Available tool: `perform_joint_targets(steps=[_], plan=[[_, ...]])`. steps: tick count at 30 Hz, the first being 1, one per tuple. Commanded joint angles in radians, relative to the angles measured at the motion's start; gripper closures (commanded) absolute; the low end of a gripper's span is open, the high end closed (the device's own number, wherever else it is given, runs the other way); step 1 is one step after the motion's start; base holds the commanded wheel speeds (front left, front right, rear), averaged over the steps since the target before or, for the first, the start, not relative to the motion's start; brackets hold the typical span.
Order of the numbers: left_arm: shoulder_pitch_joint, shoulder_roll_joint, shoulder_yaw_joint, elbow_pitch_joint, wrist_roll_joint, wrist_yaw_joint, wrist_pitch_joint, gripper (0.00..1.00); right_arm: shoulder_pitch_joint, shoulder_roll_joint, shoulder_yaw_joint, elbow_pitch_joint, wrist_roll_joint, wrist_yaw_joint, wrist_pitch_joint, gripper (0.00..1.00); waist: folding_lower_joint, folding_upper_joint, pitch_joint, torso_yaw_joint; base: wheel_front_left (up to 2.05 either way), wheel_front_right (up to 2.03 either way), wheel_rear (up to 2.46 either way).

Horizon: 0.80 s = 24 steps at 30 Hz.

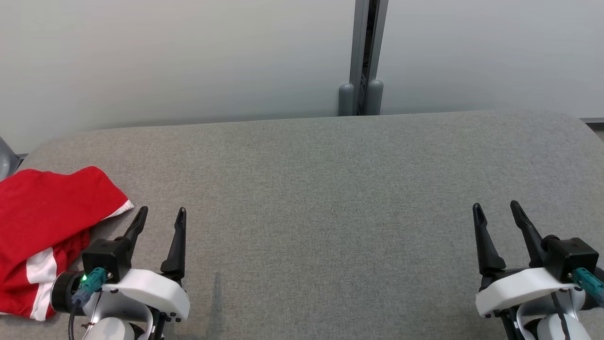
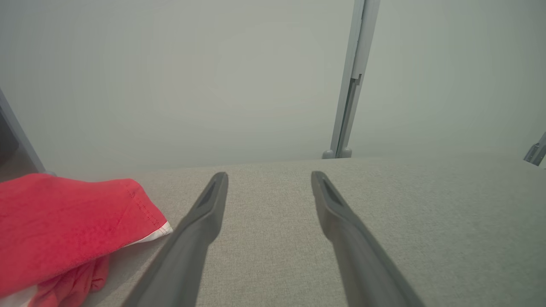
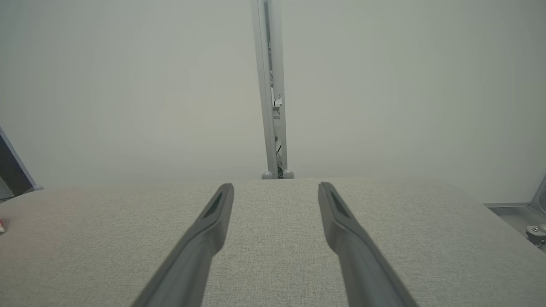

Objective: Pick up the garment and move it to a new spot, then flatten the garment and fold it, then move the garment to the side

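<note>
Far left: crumpled red garment with white stripes (image 1: 42,222), bunched at the left end of the grey fabric-covered bench (image 1: 321,189), part of it past the frame edge in head view. Not lifted, not flattened, so the first step is undone.

My left gripper (image 1: 161,210) is wide, empty, and well above the bench. Its outer finger is short of the garment's white-trimmed hem, not touching it.

Risks here:
- The garment is near the bench's left end. If I sweep in sideways I may shove it further left and it could slide off.
- It lies in several loose layers. A pinch at the hem may catch one layer only, so it lifts lopsided, drags and twists. A deep pinch may catch too many layers and it won't open flat later.
- Coming down too low, the fingertips could dig into the bench's cloth cover and snag it with the garment.

Middle: bare bench, the likely new spot. Grey upright post (image 1: 365,56) behind the back edge, out of the way.

Right: my right gripper (image 1: 495,206) is wide, empty, and well apart from the garment. Reaching across to help risks crossing or bumping my left arm. If it comes late I'm lifting one-handed and the garment hangs bunched.
</note>
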Motion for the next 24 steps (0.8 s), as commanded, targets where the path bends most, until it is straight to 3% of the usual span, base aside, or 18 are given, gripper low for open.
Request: perform_joint_targets(steps=[1,24], plan=[[-0.015,0.005,0.005,0.001,0.019,0.007,0.002,0.0,0.002,0.0,0.003,-0.002,-0.019,0.002,-0.013,0.0,-0.0001,0.0,0.001,0.0,0.0,0.0,0.0],[-0.017,0.006,-0.004,0.015,0.007,0.015,0.013,0.0,0.013,0.006,-0.018,-0.002,0.002,0.002,-0.003,0.0,-0.0001,0.0,0.002,0.001,0.0,0.0,0.0]])
